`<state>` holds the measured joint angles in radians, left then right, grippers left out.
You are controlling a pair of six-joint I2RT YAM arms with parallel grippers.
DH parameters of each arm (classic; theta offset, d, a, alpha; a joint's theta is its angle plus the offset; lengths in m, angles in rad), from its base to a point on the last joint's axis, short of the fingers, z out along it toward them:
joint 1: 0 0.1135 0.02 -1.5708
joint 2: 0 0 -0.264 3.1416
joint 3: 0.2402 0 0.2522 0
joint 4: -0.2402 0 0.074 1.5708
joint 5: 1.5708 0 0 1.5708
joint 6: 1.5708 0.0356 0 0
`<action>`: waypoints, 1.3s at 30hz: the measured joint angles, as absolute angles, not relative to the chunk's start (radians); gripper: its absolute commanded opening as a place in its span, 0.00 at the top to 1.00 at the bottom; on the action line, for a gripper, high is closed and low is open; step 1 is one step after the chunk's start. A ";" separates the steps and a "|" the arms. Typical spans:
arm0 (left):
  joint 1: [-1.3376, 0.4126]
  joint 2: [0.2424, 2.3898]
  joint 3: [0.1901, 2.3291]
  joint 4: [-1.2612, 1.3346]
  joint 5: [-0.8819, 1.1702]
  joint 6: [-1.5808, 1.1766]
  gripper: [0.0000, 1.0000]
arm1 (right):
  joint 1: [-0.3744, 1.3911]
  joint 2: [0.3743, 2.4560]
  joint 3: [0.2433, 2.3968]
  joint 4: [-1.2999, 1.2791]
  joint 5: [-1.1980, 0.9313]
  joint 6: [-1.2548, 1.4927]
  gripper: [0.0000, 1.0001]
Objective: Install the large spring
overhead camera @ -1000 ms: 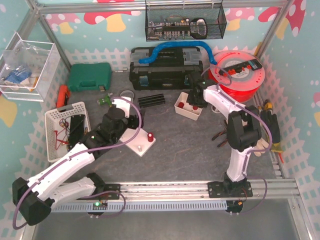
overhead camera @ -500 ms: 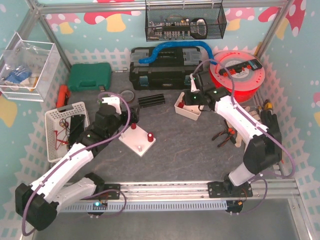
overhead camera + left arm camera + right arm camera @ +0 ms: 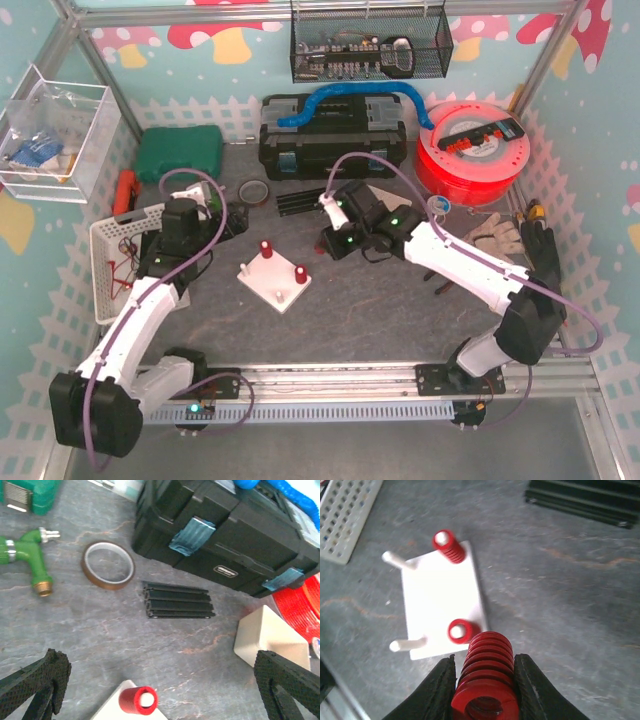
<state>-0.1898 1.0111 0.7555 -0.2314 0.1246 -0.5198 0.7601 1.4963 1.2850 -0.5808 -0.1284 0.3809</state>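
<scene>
Transport step: right hand (image 3: 487,695) gripped large spring (image 3: 487,657) near peg plate (image 3: 442,595). Next needed alignment over bare peg (image 3: 407,644). Left hand (image 3: 165,680) released.

The large spring (image 3: 485,677) is bright red, the peg plate (image 3: 440,600) white, the tabletop (image 3: 580,610) grey with rusty veins, and the tape ring (image 3: 108,585) looks brownish-amber, perhaps translucent.

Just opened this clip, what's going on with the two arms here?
The right gripper holds a large red spring between its jaws, above the table near one edge of the white peg board. Two of the board's pegs already carry red springs; two bare white pegs are free. The held spring is not yet on a peg. The left gripper is wide open, holding nothing.
</scene>
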 measured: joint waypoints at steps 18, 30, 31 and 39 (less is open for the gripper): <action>-0.106 0.933 0.781 -0.419 -0.212 -0.435 0.01 | 1.087 1.724 1.483 -0.689 -0.049 0.377 0.96; -0.105 0.889 0.794 -0.427 -0.290 -0.387 0.01 | 1.116 1.849 1.596 -0.759 -0.033 0.376 0.95; -0.105 0.889 0.794 -0.427 -0.290 -0.385 0.01 | 1.117 1.851 1.598 -0.765 -0.032 0.376 0.95; -0.105 0.889 0.794 -0.427 -0.293 -0.370 0.01 | 1.138 1.907 1.622 -0.793 -0.026 0.374 0.95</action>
<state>-0.1051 0.8886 0.7940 -0.4271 -0.2928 -0.3702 1.1381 1.9068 1.6218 -0.7933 -0.0257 0.3740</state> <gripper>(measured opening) 0.993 0.297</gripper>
